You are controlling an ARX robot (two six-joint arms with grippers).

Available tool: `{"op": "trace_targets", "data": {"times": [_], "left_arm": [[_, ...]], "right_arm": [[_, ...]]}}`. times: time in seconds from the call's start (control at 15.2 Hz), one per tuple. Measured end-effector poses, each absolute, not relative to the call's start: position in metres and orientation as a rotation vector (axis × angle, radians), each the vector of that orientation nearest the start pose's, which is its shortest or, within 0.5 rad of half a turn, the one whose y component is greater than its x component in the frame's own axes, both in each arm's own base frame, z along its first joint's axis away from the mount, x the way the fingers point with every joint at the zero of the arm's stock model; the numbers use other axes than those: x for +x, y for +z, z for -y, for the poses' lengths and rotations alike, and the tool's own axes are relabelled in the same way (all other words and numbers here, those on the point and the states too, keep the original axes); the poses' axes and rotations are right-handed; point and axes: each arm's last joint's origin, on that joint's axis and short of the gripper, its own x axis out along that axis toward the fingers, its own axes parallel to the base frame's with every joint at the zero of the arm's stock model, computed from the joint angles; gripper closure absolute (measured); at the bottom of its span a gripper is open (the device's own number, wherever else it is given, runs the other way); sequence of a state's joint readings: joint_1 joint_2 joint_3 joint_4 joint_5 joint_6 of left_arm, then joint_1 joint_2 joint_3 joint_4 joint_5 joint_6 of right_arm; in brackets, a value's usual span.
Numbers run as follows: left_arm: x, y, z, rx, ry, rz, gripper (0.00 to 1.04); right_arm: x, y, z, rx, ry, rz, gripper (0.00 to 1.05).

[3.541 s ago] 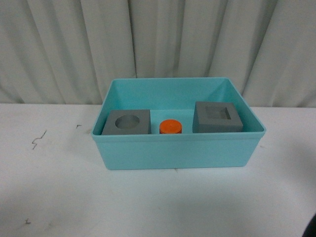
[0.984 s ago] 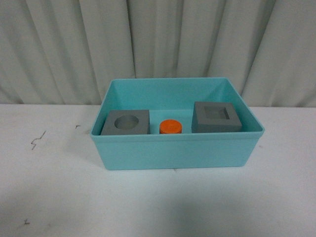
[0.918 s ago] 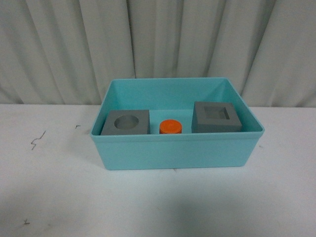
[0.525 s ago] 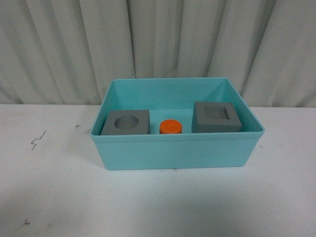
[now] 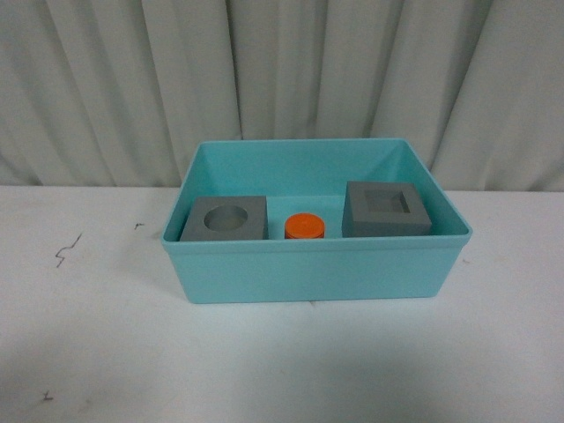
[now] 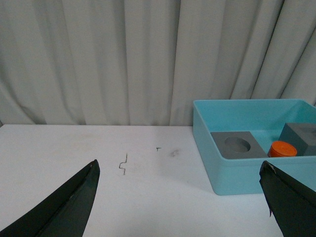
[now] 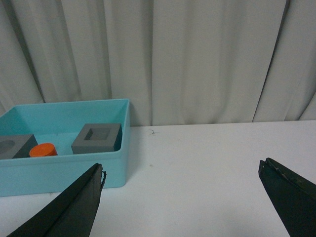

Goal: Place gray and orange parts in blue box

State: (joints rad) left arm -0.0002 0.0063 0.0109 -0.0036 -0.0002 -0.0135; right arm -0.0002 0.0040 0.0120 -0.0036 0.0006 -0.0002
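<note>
On the white table (image 5: 97, 352), against a backdrop of pleated pale curtain (image 5: 115, 88), the blue box (image 5: 313, 273) sits square to the robot at the middle of the front view, its far wall close to the curtain. Bare tabletop spreads on every side of the box but the back: a wide strip in front, and broad stretches to left and right, marked only by a few small dark scuffs (image 5: 66, 251) on the left.

Inside the box, all three parts lie in a row along the near wall. The gray cube with the round recess (image 5: 226, 219) is at the left, near the left wall; the gray cube with the square recess (image 5: 387, 210) is at the right, near the right wall and tilted so its recess faces up and forward. Between them, apart from both, stands the orange cylinder (image 5: 304, 226). The near wall hides the lower part of all three, so whether they rest flat on the floor cannot be told, and no digits can be made out on the cylinder.

Neither arm shows in the front view. In the left wrist view the left gripper (image 6: 180, 207) hangs with its dark fingers (image 6: 64, 207) spread wide, holding nothing, over bare table to the left of the box; only the finger ends show, cut off at the frame edges. In the right wrist view the right gripper (image 7: 182, 207) is likewise spread wide and empty, over bare table to the right of the box, its fingers (image 7: 291, 197) also cropped.
</note>
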Motion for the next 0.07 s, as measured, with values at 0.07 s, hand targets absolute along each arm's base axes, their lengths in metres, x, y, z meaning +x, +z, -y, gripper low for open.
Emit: {"op": "trace_targets", "data": {"times": [0.07], "left_arm": [[0.0975, 0.1662, 0.0000, -0.014, 0.000, 0.001, 0.07]], "right_arm": [[0.0972, 0.1669, 0.0000, 0.000, 0.000, 0.004, 0.06]]}}
